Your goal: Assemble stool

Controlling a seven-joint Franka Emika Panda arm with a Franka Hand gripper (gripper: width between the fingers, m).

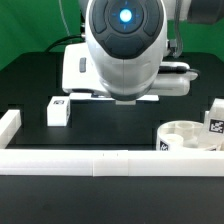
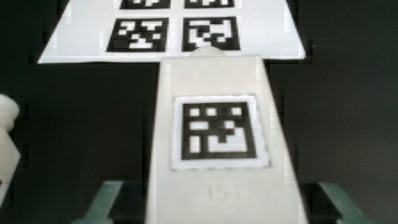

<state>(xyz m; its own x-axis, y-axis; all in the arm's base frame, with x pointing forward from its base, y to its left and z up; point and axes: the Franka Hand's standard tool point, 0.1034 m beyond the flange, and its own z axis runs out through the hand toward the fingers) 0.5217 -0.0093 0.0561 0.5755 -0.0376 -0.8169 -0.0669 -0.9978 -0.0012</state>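
A white stool leg (image 2: 219,120), a rectangular block with a black-and-white tag on top, is held between my gripper's (image 2: 226,192) fingers (image 2: 116,200). The jaws are closed on the leg. In the exterior view the arm (image 1: 125,50) hides most of this leg and the fingers. The round white seat (image 1: 188,135) with sockets lies at the exterior view's lower right. A second leg (image 1: 58,111) lies at the left, and a third tagged leg (image 1: 215,125) is beside the seat.
The marker board (image 2: 175,30) lies flat just beyond the leg's far end. White border rails run along the front (image 1: 100,163) and left (image 1: 10,125) of the table. A white shape (image 2: 9,150) shows at the wrist view's edge; I cannot tell what it is.
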